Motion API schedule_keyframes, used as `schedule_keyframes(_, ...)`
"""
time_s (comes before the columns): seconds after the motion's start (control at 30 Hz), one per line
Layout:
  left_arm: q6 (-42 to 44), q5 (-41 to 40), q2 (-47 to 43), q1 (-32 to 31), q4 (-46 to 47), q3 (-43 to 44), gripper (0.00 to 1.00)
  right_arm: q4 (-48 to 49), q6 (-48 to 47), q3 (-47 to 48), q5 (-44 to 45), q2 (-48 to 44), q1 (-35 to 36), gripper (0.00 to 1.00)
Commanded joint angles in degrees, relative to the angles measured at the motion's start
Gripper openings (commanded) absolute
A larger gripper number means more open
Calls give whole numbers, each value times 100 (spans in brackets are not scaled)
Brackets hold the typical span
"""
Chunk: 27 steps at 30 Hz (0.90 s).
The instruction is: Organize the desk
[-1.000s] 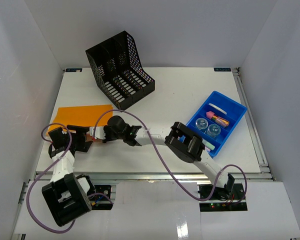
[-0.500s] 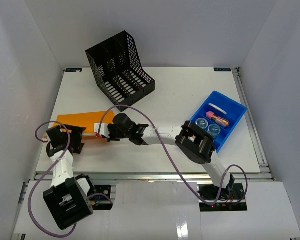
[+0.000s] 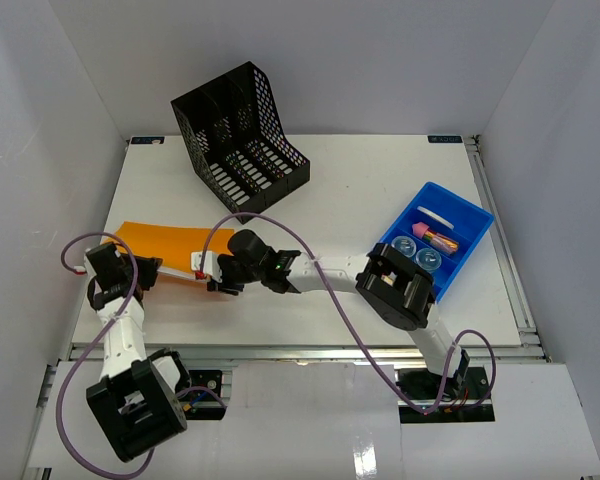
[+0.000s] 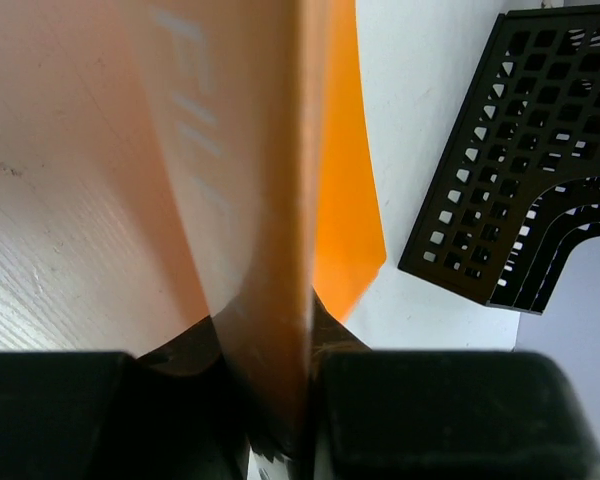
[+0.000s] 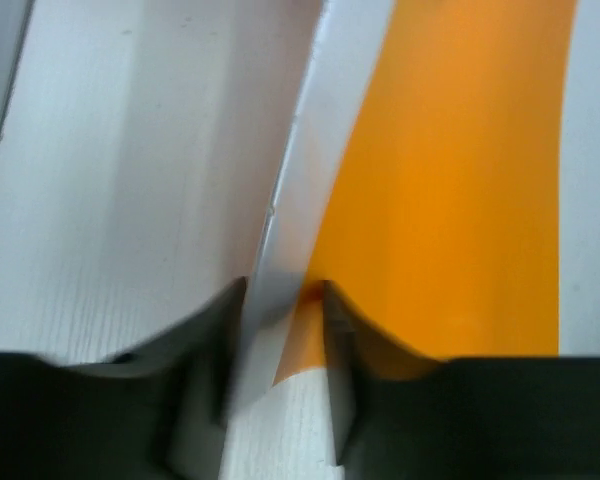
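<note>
An orange folder [image 3: 165,245] with a white label at its right end stands tilted on its edge over the left front of the white desk [image 3: 380,190]. My left gripper [image 3: 138,277] is shut on the folder's left end. In the left wrist view the folder [image 4: 240,150] rises straight out of the pinched jaws of that gripper [image 4: 270,340]. My right gripper [image 3: 212,275] is at the folder's right end. In the right wrist view this gripper [image 5: 280,300] is open, with the folder's [image 5: 450,180] thin edge loose between its jaws.
A black mesh file rack [image 3: 242,135] stands at the back left, beyond the folder, and also shows in the left wrist view [image 4: 500,200]. A blue bin [image 3: 477,215] at the right holds a pen, a pink item and two clear round containers. Grey walls enclose the desk.
The folder rose from lying flat to standing on its edge. My left gripper shut on its left end. My right gripper, shut on its right end before, opened.
</note>
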Motion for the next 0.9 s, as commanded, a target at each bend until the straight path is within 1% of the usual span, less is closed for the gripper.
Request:
schedule_keyframes(0.0, 745, -407, -288, 18, -33, 443, 0, -643, -86, 426, -709, -345, -31, 71)
schedule_keyframes(0.03, 851, -509, -346, 18, -104, 516, 0, -1262, -362, 603, -916, -341, -40, 92)
schedule_keyframes(0.1, 1142, -760, -511, 18, -176, 689, 0, -2232, -1140, 1239, -1561, -294, -64, 90)
schedule_keyframes(0.13, 1312, -798, -607, 18, -185, 751, 0, -3016, -1315, 1450, -1869, -279, -92, 90)
schedule_keyframes(0.17, 1436, -805, -683, 18, -178, 824, 0, -3478, -1427, 1660, -2078, -310, -155, 90)
schedule_keyframes(0.23, 1654, -723, -802, 18, -126, 996, 0, -4074, -1587, 1988, -2424, -430, -338, 90)
schedule_keyframes(0.3, 1877, -365, -866, 13, 17, 1199, 0, -4283, -1605, 1978, -2722, -647, -616, 90)
schedule_keyframes(0.37, 2112, 66, -948, 2, 256, 1342, 0, -4300, -1564, 1806, -2960, -1042, -952, 90)
schedule_keyframes(0.47, 2288, 1160, -1027, 0, 638, 1579, 0, -4203, -1439, 1426, -3029, -1592, -1418, 90)
schedule_keyframes(0.63, 2646, 1967, -1008, -40, 868, 2275, 0, -3912, -919, 901, -3088, -2378, -2346, 90)
schedule_keyframes(0.7, 2787, 2356, -999, -101, 966, 2554, 0, -3622, -713, 495, -3125, -2804, -2619, 90)
schedule_keyframes(0.77, 2897, 2560, -970, -170, 1095, 2717, 0, -2913, -181, 106, -2986, -3196, -2902, 90)
schedule_keyframes(0.8, 2911, 2681, -961, -202, 1181, 2751, 0, -2647, -98, 18, -2816, -3354, -2932, 90)
schedule_keyframes(0.87, 2911, 3188, -944, -278, 1543, 2891, 0, -2295, 240, -343, -2326, -3635, -3055, 90)
